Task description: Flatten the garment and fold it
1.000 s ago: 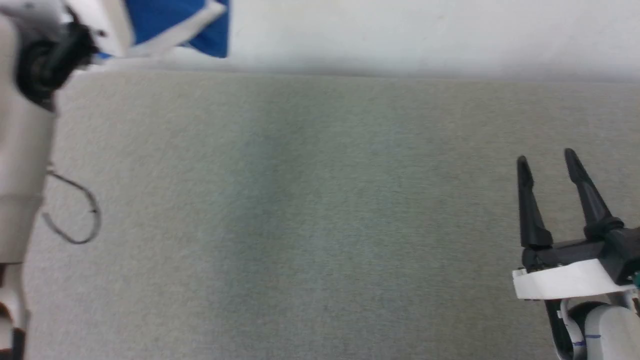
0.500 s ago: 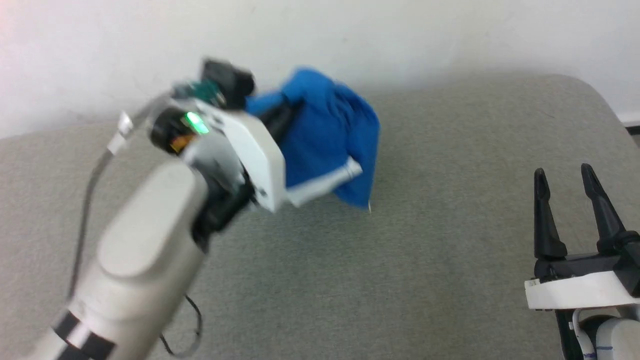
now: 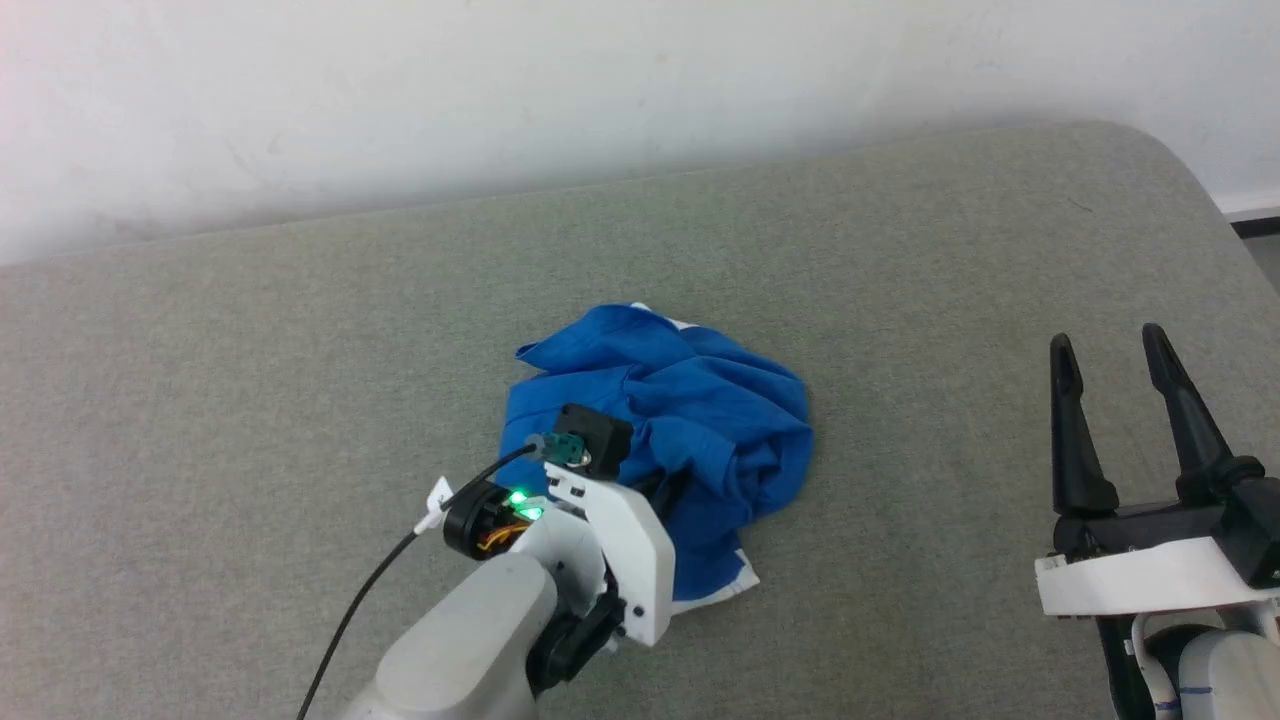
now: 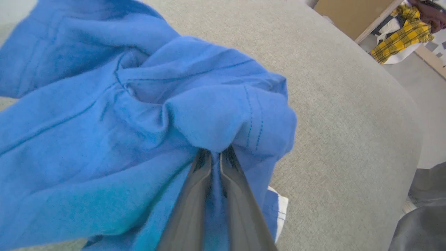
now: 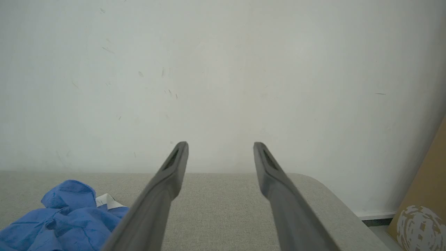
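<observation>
Whereas the garment (image 3: 700, 400) hung aloft from the left tool (image 3: 668, 487) a moment ago, the head view now has it heaped at the middle of the worktop (image 3: 250, 350): landed, not yet flattened. The right tool (image 3: 1106, 345) hovers over the worktop's right end. Left wrist view: the left tool is clamped on a blue fold. Right wrist view: the right tool's jaws stand wide apart, empty.

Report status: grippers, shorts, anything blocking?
Left gripper shut on the shorts, crumpled on the grey cushion. Right gripper open, apart from them. No obstruction seen.
</observation>
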{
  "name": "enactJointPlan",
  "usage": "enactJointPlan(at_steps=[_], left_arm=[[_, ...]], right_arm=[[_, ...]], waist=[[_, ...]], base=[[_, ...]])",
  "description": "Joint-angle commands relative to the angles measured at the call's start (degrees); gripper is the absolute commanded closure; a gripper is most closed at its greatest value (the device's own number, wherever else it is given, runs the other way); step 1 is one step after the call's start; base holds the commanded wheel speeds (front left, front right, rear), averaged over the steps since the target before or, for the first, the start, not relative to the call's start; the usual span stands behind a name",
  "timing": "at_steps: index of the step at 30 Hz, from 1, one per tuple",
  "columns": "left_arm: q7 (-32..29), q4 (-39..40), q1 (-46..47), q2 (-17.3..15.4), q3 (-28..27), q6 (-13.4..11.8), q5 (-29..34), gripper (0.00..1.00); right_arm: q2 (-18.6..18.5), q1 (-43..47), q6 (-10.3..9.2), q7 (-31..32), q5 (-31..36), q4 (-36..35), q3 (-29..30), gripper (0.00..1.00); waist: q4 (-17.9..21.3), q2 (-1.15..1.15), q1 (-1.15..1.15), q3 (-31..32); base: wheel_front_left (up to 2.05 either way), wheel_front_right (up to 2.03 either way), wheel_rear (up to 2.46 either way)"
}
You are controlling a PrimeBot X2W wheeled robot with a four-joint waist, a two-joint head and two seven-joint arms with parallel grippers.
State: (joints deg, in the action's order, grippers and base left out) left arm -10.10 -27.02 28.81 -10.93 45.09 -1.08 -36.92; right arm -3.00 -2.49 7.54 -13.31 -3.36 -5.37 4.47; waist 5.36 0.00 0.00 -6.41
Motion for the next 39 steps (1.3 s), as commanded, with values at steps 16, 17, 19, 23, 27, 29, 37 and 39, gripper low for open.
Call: enactJointPlan(at_steps=[16,17,19,23,27,29,37,39], left_arm=[[16.4,18.5,-5.3,-6.6,-12.7,-7.0,-1.4,0.0],[18.4,20.3,-7.1,-7.5,-13.6,-8.0,-0.8,0.0],[22.0,23.2,-11.1,-8.9,-15.6,-9.8,-0.1,0.0],[24.8,27.2,-19.4,-11.1,-19.3,-13.5,3.7,0.0],[25.1,31.1,-27.5,-10.1,-24.8,-16.1,9.9,0.0],[25.1,32.0,-31.4,-8.5,-27.2,-16.1,12.3,0.0],[25.1,32.4,-35.5,-3.5,-32.2,-12.0,18.4,0.0],[25.1,32.6,-34.9,-2.8,-33.1,-10.9,19.7,0.0]], right_arm=[[0.1,1.1,-0.05,0.3,-0.4,0.6,0.1,0.0],[0.1,1.3,-0.05,0.3,-0.5,0.5,0.1,0.0],[0.1,1.9,-0.05,0.2,-0.6,0.4,0.3,0.0],[0.1,3.5,-0.05,0.2,-1.0,0.4,0.6,0.0],[0.1,5.2,-0.05,0.3,-1.6,0.7,0.8,0.0],[0.1,6.1,-0.05,0.3,-1.9,1.0,0.9,0.0],[0.1,6.8,-0.05,0.4,-2.0,1.4,-0.1,0.0],[0.1,5.9,-0.05,1.0,-2.0,1.1,-1.0,0.0]], waist=[[-2.0,0.0,0.0,3.3],[-2.0,0.0,0.0,3.5],[-2.0,0.0,0.0,3.6],[-2.2,0.0,0.0,3.7],[-2.4,0.0,0.0,3.3],[-2.6,0.0,0.0,3.2],[-3.9,0.0,0.0,3.0],[-4.3,0.0,0.0,2.6]], base=[[0.0,0.0,0.0],[0.0,0.0,0.0],[0.0,0.0,0.0],[0.0,0.0,0.0],[0.0,0.0,0.0],[0.0,0.0,0.0],[0.0,0.0,0.0],[0.0,0.0,0.0]])
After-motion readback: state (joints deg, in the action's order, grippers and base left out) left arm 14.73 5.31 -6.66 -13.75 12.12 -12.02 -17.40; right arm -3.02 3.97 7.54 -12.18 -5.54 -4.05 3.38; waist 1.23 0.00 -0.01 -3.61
